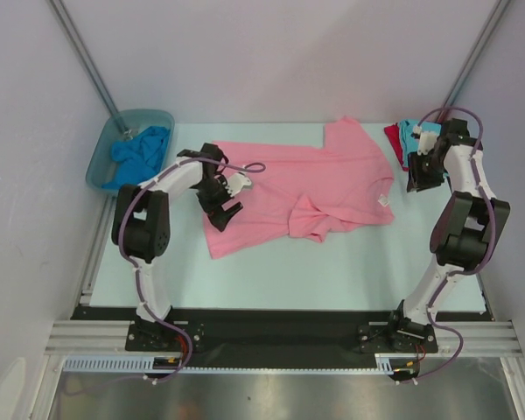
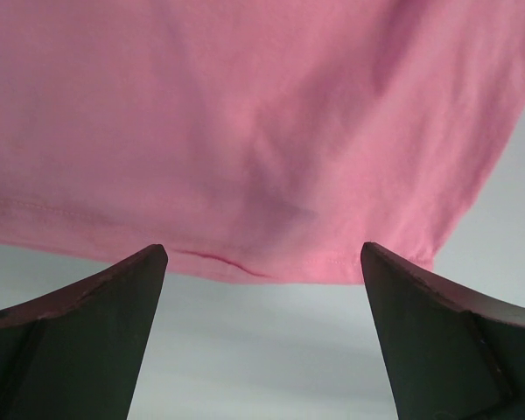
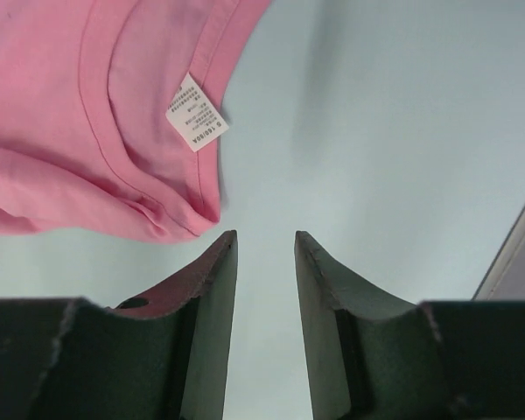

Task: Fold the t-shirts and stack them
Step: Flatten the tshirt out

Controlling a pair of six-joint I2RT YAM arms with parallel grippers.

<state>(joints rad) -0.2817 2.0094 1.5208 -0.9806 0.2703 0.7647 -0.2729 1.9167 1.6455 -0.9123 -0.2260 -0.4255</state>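
Observation:
A large light pink t-shirt (image 1: 306, 179) lies spread and partly rumpled in the middle of the table. My left gripper (image 1: 220, 203) hovers at its left hem, wide open. In the left wrist view the pink hem (image 2: 245, 140) lies just beyond the empty gripper (image 2: 262, 254). My right gripper (image 1: 416, 181) is off the shirt's right edge. In the right wrist view the gripper (image 3: 265, 236) stands narrowly open over bare table, beside the pink collar with its white label (image 3: 197, 114). A turquoise t-shirt (image 1: 409, 133) and a red one (image 1: 391, 137) lie at the back right. A blue t-shirt (image 1: 142, 150) sits in the tub.
A translucent grey-blue tub (image 1: 99, 166) stands at the back left corner. White walls close in the back and both sides. Bare table (image 1: 315, 271) runs between the pink shirt and the arm bases.

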